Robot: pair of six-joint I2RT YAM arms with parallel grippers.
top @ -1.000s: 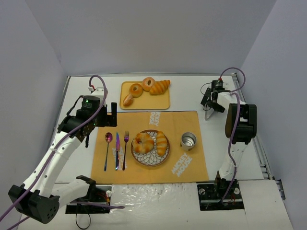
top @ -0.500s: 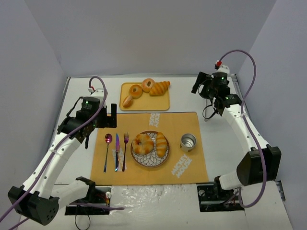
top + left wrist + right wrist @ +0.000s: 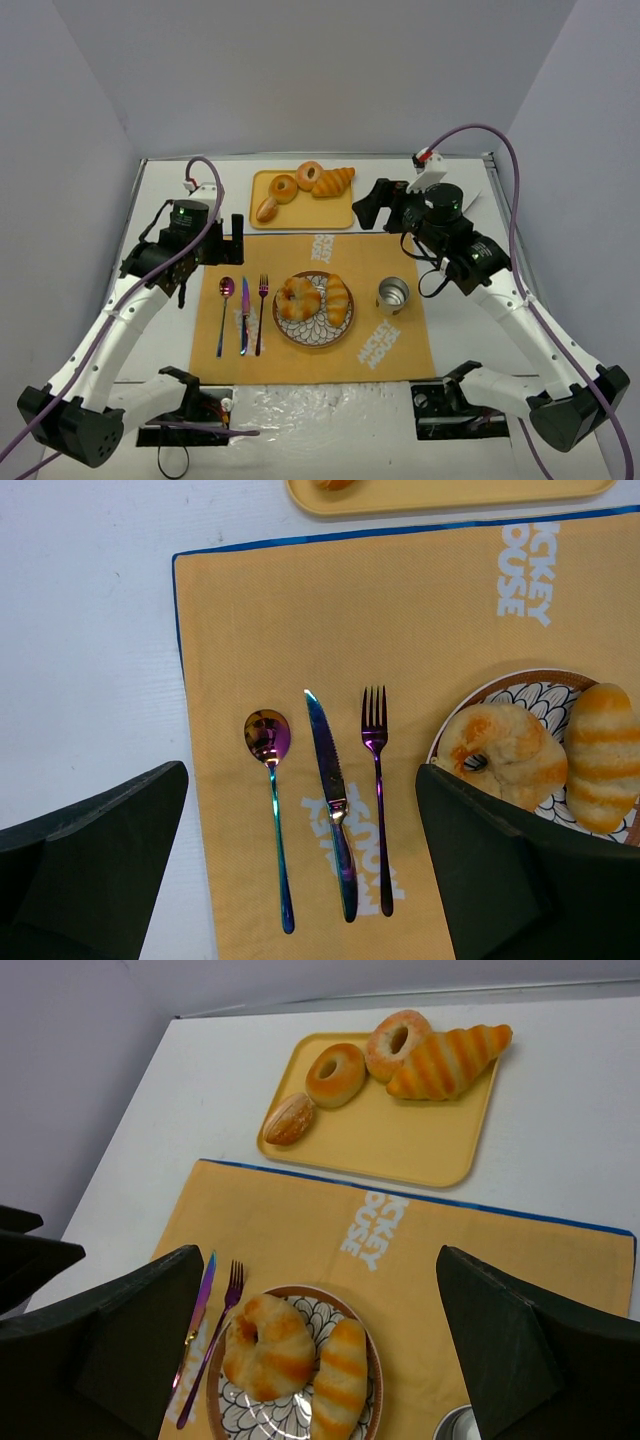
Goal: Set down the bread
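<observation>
Bread (image 3: 333,181) sits on the upper-centre tray (image 3: 300,216). The right gripper (image 3: 368,207) has swung toward it, open and empty, ready to pick.

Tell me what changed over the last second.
The right gripper swung leftward from the right side; open and empty, it now hangs beside the tray. The left gripper, breads, plate, cutlery and cup stayed put.

White table (image 3: 220,170), plain grey walls (image 3: 300,70)
</observation>
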